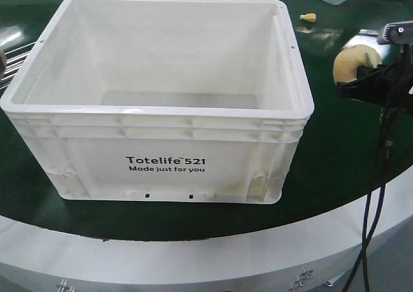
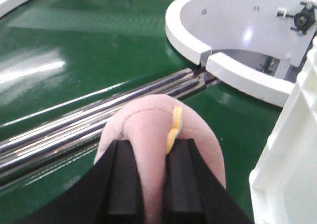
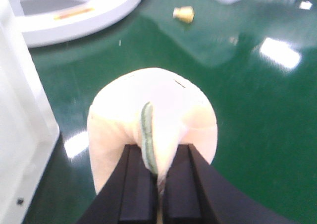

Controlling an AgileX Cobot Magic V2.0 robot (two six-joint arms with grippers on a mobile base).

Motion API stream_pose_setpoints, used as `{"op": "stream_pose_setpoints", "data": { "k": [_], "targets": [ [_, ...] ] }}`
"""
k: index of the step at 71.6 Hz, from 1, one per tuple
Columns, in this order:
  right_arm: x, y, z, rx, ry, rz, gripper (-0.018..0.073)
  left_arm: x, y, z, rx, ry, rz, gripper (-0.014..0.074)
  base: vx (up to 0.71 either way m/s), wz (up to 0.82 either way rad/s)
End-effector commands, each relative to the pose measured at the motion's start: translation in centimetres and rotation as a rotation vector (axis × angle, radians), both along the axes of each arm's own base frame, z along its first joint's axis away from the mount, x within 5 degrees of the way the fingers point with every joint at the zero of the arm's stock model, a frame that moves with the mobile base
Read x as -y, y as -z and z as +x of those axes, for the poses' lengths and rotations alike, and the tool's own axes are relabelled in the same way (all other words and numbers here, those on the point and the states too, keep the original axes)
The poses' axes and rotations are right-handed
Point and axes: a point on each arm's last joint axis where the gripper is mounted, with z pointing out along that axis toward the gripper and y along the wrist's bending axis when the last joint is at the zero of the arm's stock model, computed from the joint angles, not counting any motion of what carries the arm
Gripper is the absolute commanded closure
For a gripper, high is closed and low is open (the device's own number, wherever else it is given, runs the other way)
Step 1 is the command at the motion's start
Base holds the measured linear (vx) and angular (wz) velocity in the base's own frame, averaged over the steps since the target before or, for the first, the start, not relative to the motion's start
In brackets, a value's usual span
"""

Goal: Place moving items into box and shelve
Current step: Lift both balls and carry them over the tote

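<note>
Gripping a pink plush toy (image 2: 151,117), the left pincer (image 2: 148,154) was left of the box; the right pincer (image 3: 157,157) clasped a cream plush toy (image 3: 148,92) right of the box (image 1: 161,143).

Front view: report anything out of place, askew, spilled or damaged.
Only one thing stands out: a small yellow piece lies loose on the green surface, beyond the far right corner of the box. The box stands upright with no visible damage, and nothing looks spilled.

The box (image 1: 161,156) sits on the tabletop (image 1: 342,176) — the left claw's (image 2: 150,152) toy (image 2: 148,120) near rods (image 2: 74,120) at its left, the right claw's (image 3: 158,157) plush (image 3: 153,100) at its right.
</note>
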Motion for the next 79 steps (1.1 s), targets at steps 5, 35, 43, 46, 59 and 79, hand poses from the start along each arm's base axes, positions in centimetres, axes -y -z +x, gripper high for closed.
{"op": "stream_pose_setpoints", "data": {
  "k": [5,35,43,46,59,79],
  "targets": [
    [0.2,-4.6,-0.9,0.237,-0.006,-0.027,0.0575,0.2,-3.7,-0.7,0.197,0.003,0.029,0.0623,0.0,0.0],
    [0.3,-9.1,-4.0,0.436,-0.008,-0.043,0.0575,0.5,-6.8,-2.7,0.356,0.004,0.048,0.0623,0.0,0.0],
    [0.3,-10.0,-4.7,0.484,-0.006,-0.042,0.0575,0.6,-7.3,-3.1,0.381,0.002,0.026,0.0623,0.0,0.0],
    [0.3,-10.2,-4.9,0.493,-0.006,-0.041,0.0575,0.7,-7.5,-3.2,0.387,0.006,0.026,0.0623,0.0,0.0],
    [0.2,-10.4,-5.2,0.503,-0.01,-0.028,0.0575,2.2,-8.0,-3.4,0.414,0.065,0.026,0.0623,0.0,0.0],
    [-4.8,-10.5,-5.8,0.518,-0.235,-0.028,0.0575,5.5,-8.2,-3.3,0.44,0.198,0.002,0.0623,0.0,0.0]
  ]
}}
